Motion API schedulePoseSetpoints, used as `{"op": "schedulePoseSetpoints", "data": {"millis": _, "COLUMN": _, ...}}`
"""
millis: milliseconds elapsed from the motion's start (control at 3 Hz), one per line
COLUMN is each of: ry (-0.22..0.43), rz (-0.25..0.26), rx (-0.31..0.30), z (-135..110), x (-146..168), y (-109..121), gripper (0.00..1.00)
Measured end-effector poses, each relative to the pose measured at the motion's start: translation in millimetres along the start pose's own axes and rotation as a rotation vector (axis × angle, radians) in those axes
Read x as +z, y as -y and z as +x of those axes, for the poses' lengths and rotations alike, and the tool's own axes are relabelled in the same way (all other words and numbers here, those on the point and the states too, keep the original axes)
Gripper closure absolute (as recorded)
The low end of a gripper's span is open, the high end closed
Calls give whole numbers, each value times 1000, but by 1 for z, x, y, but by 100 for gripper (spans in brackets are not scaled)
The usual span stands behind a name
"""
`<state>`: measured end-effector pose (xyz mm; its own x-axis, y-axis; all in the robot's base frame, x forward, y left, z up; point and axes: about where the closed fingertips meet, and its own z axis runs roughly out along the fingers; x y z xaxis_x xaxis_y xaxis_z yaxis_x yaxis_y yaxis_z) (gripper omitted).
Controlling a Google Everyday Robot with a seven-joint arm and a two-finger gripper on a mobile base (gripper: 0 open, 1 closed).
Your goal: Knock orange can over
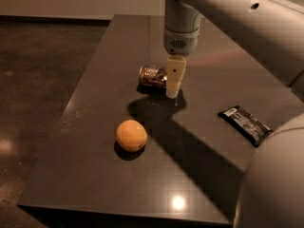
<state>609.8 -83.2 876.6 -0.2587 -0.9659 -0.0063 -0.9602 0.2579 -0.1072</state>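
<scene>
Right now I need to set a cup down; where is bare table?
Bare: the near stretch of table between orange fruit and black bar, plus its far end. Crowded mid-table: the gripper hangs beside the toppled orange can.

Light: dim, warm, overhead | Glare: one small bright spot on the table [90, 141] near its front edge; orange can [152, 75] glints | Shadows: my arm [228, 13] throws a broad dark band from my gripper [173, 91], low beside the can, toward lower right; orange fruit [131, 135] has a tight shadow beneath | Floor [38, 80]: dark, faint sheen
</scene>
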Motion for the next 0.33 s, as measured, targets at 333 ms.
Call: {"op": "schedulePoseSetpoints", "data": {"millis": 333, "ry": 0, "rz": 0, "rx": 0, "z": 0, "x": 0, "y": 0, "gripper": 0}}
